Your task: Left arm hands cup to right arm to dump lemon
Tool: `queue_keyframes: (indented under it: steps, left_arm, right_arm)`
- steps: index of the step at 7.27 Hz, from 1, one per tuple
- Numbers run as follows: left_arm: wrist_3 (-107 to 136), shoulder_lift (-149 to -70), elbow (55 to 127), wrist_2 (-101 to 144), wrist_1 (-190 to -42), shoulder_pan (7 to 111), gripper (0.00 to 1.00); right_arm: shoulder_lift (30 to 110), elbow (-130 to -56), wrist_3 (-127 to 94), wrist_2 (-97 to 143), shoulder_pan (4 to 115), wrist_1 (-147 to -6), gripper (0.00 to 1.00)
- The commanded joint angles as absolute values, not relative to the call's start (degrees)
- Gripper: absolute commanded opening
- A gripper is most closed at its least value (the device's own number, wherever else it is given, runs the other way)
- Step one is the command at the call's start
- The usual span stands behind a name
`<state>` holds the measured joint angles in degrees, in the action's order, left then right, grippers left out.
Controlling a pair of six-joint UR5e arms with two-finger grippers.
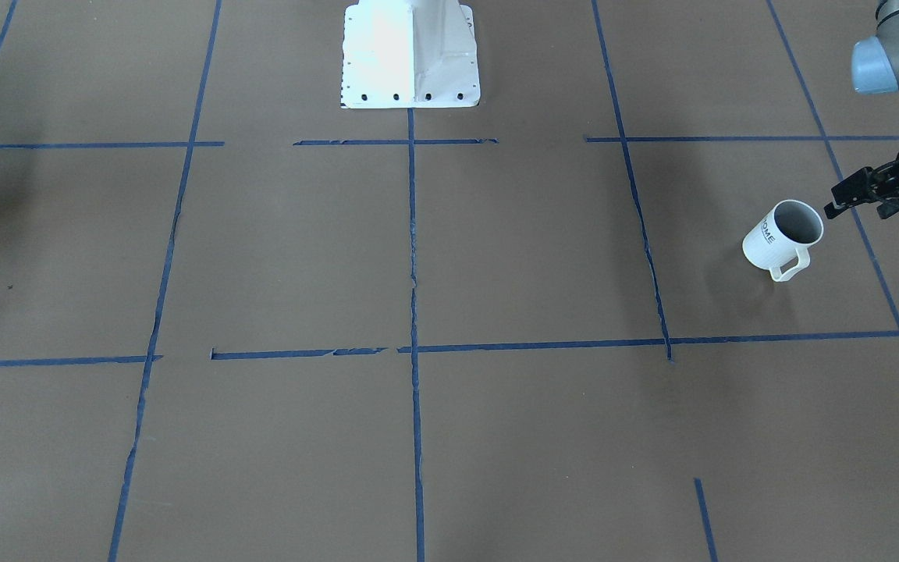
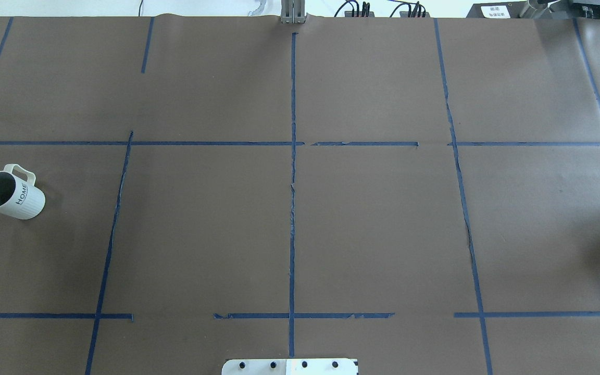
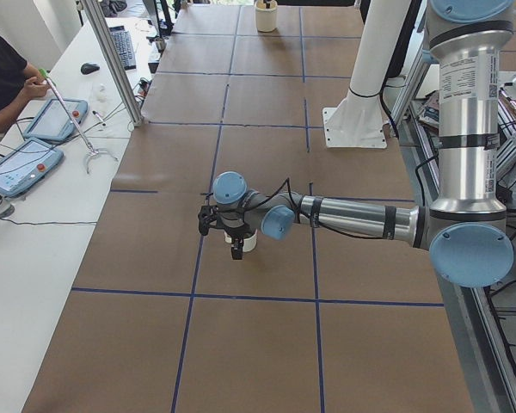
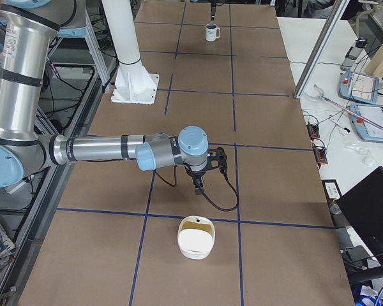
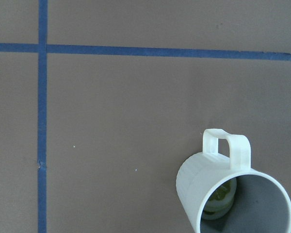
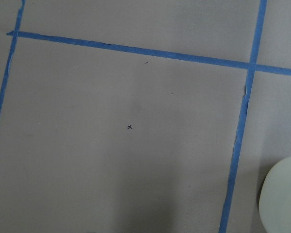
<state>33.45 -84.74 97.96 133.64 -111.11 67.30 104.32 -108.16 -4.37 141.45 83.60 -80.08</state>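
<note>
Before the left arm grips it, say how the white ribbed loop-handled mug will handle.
The white ribbed mug looks like glazed ceramic: probably stiff, somewhat slippery, breakable if dropped. Standing upright, it should slide rather than tip. The small yellow-green lemon inside may shift.

Reached out low and level with the left arm (image 3: 353,219), wrist turned down, and hung the left gripper (image 1: 859,191) just beside the cup (image 1: 781,234), apart from it, probably a little above its rim. Held the right arm (image 4: 96,150) level too, with the right gripper (image 4: 198,185) pointing down, well apart from the cup.
</note>
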Motion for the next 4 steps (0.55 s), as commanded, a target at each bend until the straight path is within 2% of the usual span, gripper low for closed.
queue_keyframes:
  steps: [1, 2, 4]
  left_arm:
    - [36.8, -84.9, 97.1, 131.6, -113.6, 64.0, 1.00]
    - [36.9, -85.1, 96.2, 131.6, -114.7, 62.6, 0.92]
    - [37.0, -85.3, 95.5, 131.6, -115.5, 62.3, 0.23]
  right_arm:
    - [104.3, -108.2, -4.4, 142.0, 83.3, -80.1, 1.00]
    - [104.3, -108.2, -4.5, 142.0, 82.6, -80.1, 1.00]
    - [103.7, -108.2, -4.6, 141.9, 79.7, -79.7, 1.00]
